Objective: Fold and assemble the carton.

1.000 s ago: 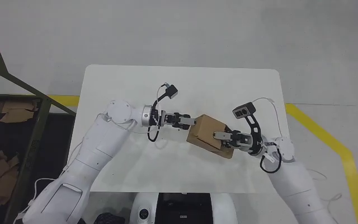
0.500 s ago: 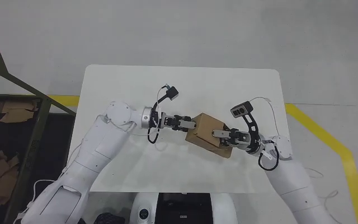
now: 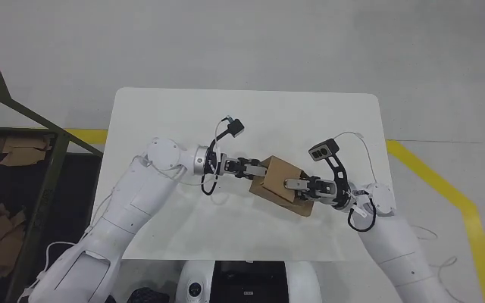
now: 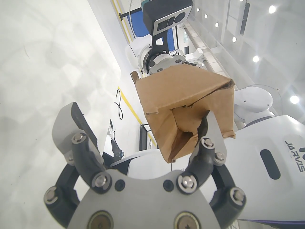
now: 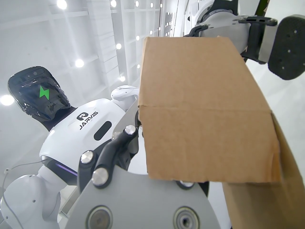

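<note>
The brown carton point(image 3: 279, 185) hangs just above the middle of the white table, between my two grippers. My left gripper point(image 3: 256, 170) is open at the carton's end that faces the left arm. One of its fingers point(image 4: 212, 129) presses into the folded end flaps of the carton point(image 4: 185, 91), and the other finger point(image 4: 76, 120) stands free beside it. My right gripper point(image 3: 297, 184) is shut on the opposite end of the carton point(image 5: 202, 110). One finger point(image 5: 131, 120) lies along the panel's edge; the other is hidden behind the cardboard.
The white table point(image 3: 151, 121) has bare surface all around the carton. A dark bin point(image 3: 26, 163) with cardboard scraps stands off the table's left side. Yellow floor tape point(image 3: 432, 178) runs past the right edge.
The carton and the right gripper have shifted a little toward the left arm's side. The right arm has pushed in with the carton.
</note>
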You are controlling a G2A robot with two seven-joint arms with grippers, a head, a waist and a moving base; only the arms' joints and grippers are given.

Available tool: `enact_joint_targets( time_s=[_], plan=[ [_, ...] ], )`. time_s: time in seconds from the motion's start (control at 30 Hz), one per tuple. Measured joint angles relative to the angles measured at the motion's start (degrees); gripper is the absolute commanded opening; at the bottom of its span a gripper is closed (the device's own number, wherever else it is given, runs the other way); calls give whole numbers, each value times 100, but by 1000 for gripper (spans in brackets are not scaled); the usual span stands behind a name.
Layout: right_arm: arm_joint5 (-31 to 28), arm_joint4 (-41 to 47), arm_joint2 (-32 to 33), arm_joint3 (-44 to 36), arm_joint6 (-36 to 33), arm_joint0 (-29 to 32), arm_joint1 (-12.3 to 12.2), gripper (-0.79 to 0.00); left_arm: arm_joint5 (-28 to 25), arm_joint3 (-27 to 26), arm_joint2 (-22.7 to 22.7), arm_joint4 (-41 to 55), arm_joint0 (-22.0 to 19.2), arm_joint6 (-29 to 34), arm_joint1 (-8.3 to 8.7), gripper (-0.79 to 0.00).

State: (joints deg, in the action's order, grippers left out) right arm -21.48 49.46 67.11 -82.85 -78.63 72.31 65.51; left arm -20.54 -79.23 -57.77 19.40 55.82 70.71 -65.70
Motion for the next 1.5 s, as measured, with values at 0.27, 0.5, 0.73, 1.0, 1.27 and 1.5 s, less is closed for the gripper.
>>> enact_joint_targets(
  time_s=[0.27,0.5,0.73,1.0,1.27,1.5],
  plan=[
    [36,-4,18,-10,-26,2,3,-785,3,-1,47,-12,-33,-5,1,0],
    [45,3,62,-4,-46,-11,3,-785,-18,20,52,-3,-50,-43,7,0],
    [87,-43,196,44,-53,15,-22,-785,-211,85,-253,33,42,-290,72,0],
    [400,-385,235,107,-14,-73,-55,-785,-1216,-72,-667,-342,297,-1150,131,0],
    [844,-793,329,223,-3,-262,-112,-785,-2938,-135,-785,-1503,381,-2144,110,0],
    [955,-1104,394,221,-50,-393,-158,-785,-3756,-272,-763,-3143,379,-3156,44,0]
  ],
)
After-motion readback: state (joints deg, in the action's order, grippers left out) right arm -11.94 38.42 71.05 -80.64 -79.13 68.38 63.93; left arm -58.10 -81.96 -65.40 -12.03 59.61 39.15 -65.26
